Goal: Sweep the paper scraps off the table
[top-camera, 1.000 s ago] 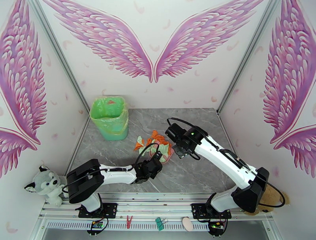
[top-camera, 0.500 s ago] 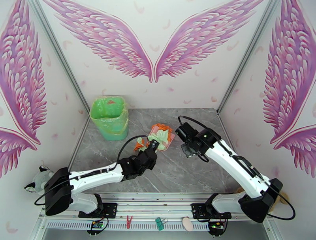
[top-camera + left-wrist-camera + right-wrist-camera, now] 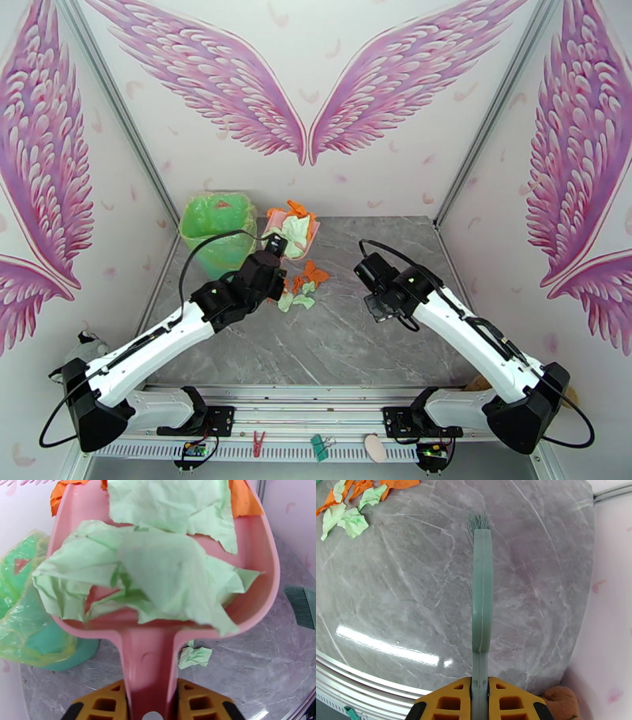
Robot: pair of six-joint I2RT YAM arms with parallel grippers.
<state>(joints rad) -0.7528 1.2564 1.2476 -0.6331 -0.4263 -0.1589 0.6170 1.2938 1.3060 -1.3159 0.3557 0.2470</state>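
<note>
Over the marble surface (image 3: 256, 669), we see left fingers (image 3: 197, 703) clamp the dustpan (image 3: 148, 657) of paper scraps (image 3: 158, 570), bin (image 3: 27, 638) seemingly just leftward; right fingers (image 3: 513, 703) pinch a brush (image 3: 482, 598).

A: Where is the top camera?
B: High behind the arm bases, facing the far edge, taking in the whole table (image 3: 355, 347).
A: The wrist ones?
B: Close. One looks along the left end effector (image 3: 150, 703) past the dustpan (image 3: 150, 661) to the far right corner; one down the right end effector (image 3: 480, 701) and brush (image 3: 482, 598). Both share mid-table paper scraps (image 3: 300, 294).
</note>
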